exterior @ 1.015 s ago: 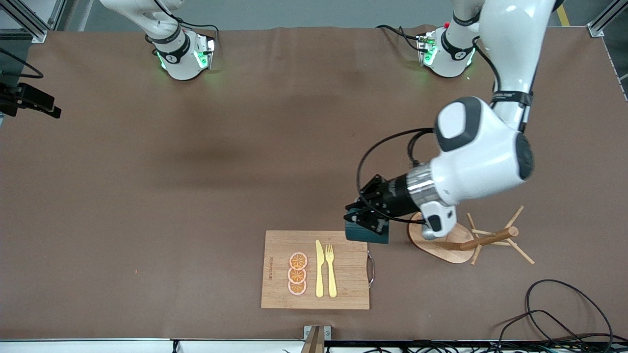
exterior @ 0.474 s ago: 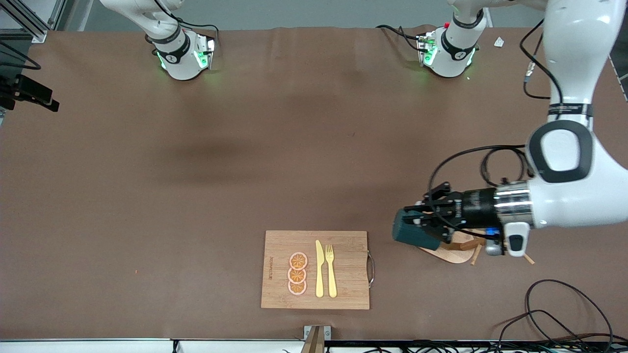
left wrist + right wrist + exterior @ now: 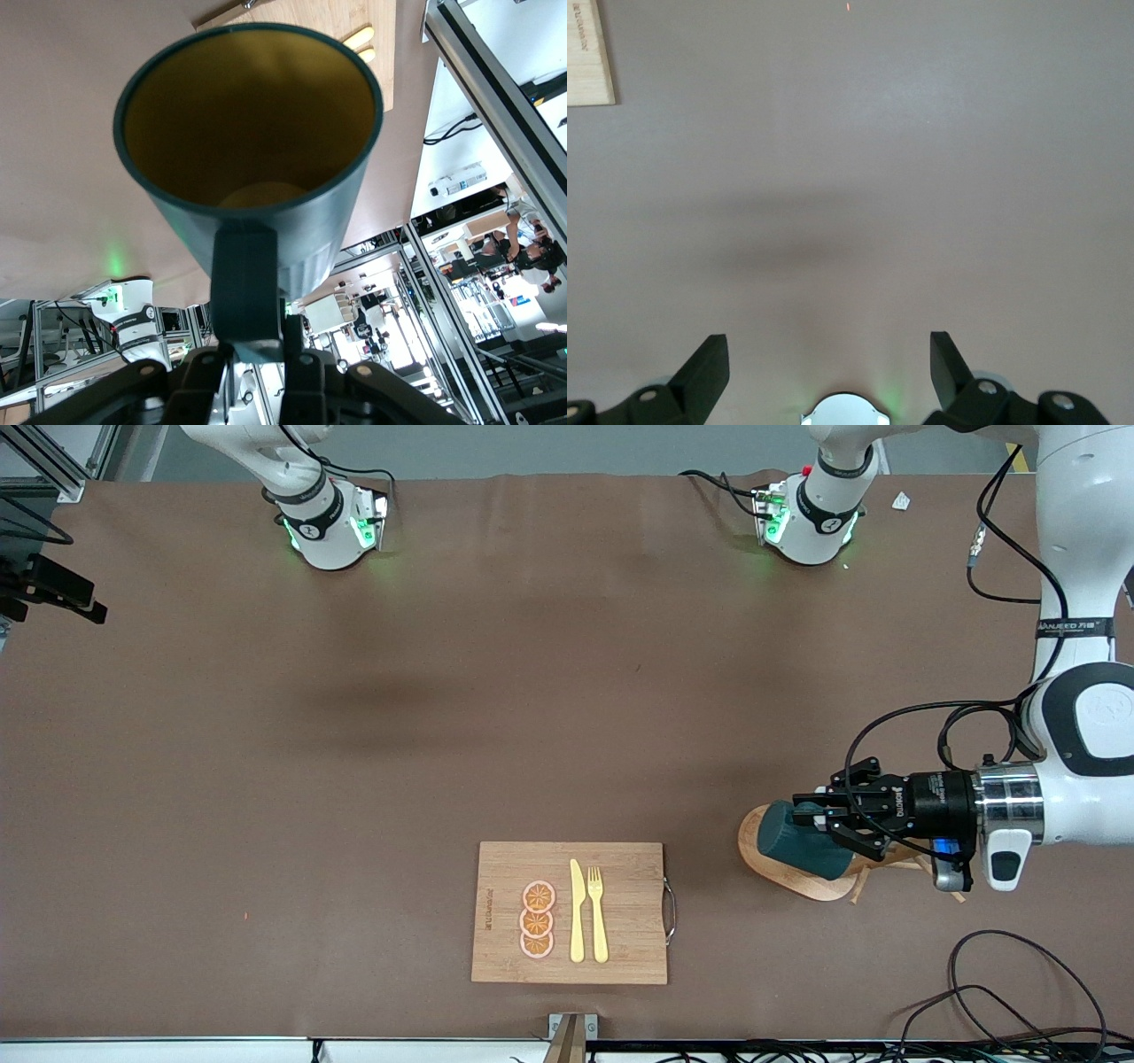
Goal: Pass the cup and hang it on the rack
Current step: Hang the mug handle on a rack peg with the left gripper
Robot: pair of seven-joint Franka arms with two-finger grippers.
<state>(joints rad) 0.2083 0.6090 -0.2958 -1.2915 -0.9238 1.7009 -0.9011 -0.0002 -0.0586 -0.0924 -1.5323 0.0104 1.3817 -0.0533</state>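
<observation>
Brown table (image 3: 354,735) holds a board (image 3: 505,868) with tiny print too small to read. Left gripper (image 3: 819,825) pinches the empty cup (image 3: 797,849) by its handle, sideways over the rack (image 3: 780,872). Right gripper (image 3: 828,372) waits, fingers apart.

bench (image 3: 266,779): brown, matte | bamboo cutting board (image 3: 620,939) at edge nearest front cam, w/ yellow knife, fork, 3 orange slices on it | rack (image 3: 802,879) base beside board, toward left arm's end | black cables (image 3: 1019,992) at corner nr rack
</observation>
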